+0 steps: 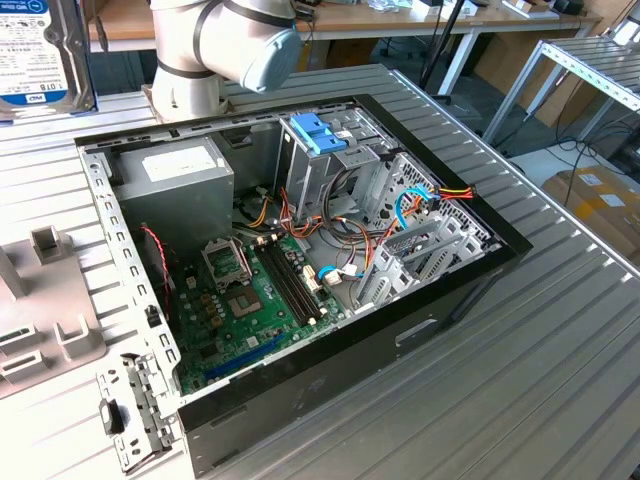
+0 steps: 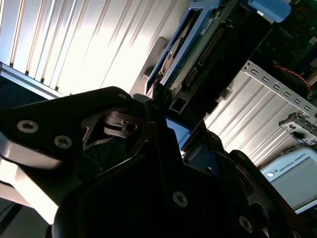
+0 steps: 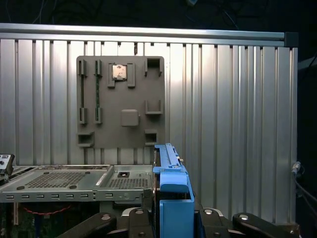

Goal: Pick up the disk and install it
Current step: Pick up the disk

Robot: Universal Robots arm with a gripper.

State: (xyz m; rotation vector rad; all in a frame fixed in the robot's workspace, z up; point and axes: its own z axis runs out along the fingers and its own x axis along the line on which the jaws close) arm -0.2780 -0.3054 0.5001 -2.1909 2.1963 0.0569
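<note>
Tally on the tabletop: one open computer case [image 1: 420,330], containing one motherboard [image 1: 250,300], one power-supply box [image 1: 175,175] and one drive cage [image 1: 320,150]. Along the tabletop's edge: one grey fixture plate [image 1: 45,320], one loose metal bracket [image 1: 135,420]. Above the tabletop: one disk [image 1: 30,45], one robot arm [image 1: 225,40].

Table [image 1: 560,350]: ribbed metal.
Computer case [image 1: 330,375]: black, open, lying flat on the table.
Inside: green motherboard [image 1: 235,310], grey power-supply box [image 1: 175,180], metal cage with blue top [image 1: 318,132].
Grey fixture plate [image 1: 40,310]: beside the case, at the exterior view's left.
</note>
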